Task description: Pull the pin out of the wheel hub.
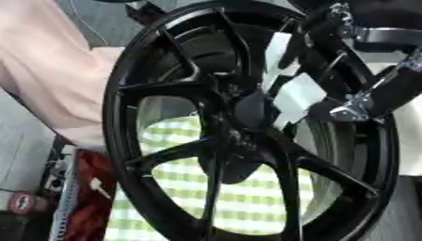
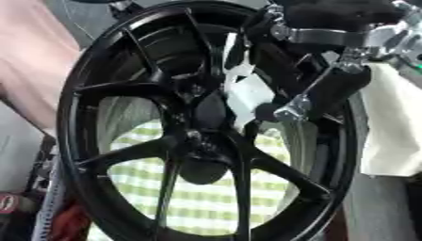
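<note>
A big black wheel hub point(image 1: 206, 141) with slim spokes lies flat and fills both views. A dark oval cap point(image 2: 210, 110) sits at its middle. My right hand point(image 2: 306, 104), black with silver joints, comes in from the upper right and lies across the rim, its tip close to the right of the cap. White patches point(image 1: 298, 94) show between the hand and the cap. I cannot make out a pin among the dark parts there. My left hand appears in neither view.
A green-and-white checked cloth point(image 1: 239, 202) shows through the spokes. Pale pink fabric point(image 1: 49, 70) fills the left side. Red things point(image 1: 91, 188) lie at the lower left. A white cloth point(image 2: 392, 122) hangs at the right.
</note>
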Robot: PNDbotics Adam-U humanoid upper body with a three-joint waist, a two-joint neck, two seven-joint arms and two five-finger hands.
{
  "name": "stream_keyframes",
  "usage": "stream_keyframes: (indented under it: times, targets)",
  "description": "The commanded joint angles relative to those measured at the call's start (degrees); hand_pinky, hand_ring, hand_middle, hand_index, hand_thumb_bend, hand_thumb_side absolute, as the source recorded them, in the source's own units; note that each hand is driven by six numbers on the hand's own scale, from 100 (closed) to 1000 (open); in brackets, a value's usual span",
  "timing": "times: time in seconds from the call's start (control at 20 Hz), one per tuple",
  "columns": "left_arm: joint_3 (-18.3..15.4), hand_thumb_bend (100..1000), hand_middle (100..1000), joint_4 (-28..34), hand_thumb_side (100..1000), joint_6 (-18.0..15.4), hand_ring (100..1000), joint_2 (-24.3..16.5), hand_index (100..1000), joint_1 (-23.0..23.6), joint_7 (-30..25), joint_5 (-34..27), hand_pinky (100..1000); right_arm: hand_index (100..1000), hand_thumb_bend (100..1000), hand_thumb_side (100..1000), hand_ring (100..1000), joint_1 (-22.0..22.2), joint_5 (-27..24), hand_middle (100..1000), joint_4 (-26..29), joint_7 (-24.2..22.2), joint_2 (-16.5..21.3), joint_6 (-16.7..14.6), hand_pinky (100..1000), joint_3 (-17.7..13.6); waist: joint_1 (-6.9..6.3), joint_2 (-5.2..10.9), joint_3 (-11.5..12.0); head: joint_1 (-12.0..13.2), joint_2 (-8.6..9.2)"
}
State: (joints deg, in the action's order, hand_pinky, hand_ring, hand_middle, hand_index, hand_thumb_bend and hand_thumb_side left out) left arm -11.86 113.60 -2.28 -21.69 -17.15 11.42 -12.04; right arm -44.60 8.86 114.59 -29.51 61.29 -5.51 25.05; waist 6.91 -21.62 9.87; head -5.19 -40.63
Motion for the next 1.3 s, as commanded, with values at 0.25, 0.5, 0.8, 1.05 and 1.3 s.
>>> stream_keyframes:
  times: [0.25,0.5,0.8,1.05,1.3]
  targets:
    - [-0.09,100,642,0.99,817,-0.11,661,-0.60,818,-0.57,-0.20,-0.09,847,755,357,202,642,0.02,0.73,662,0.00,-0.78,1.36,0.35,716,-0.46,-0.33,0.57,-0.07,0.07,0.41]
    - [-0.06,100,643,0.99,819,-0.10,662,-0.55,816,-0.61,-0.28,-0.04,848,748,335,204,627,0.16,0.61,652,0.00,-1.54,1.38,0.97,696,-0.30,-0.29,0.41,-0.06,0.10,0.35]
    - [-0.07,100,644,0.99,822,-0.05,664,-0.49,814,-0.56,-0.45,0.00,849,742,488,176,601,-0.01,1.13,638,0.00,-1.14,1.06,0.76,669,-0.97,-0.28,0.45,-0.24,0.28,0.32]
    - [-0.03,100,645,0.99,823,-0.01,665,-0.43,811,-0.64,-0.74,-0.02,849,744,490,174,612,0.33,1.54,646,0.00,-1.42,1.20,0.83,681,-0.77,-0.23,0.44,-0.21,0.32,0.49]
    - [-0.04,100,646,0.99,825,-0.11,665,-0.38,810,-0.68,-0.89,0.00,850,743,487,171,614,0.39,1.51,646,0.00,-1.84,1.19,1.11,684,-0.45,-0.21,0.34,-0.04,0.34,0.57]
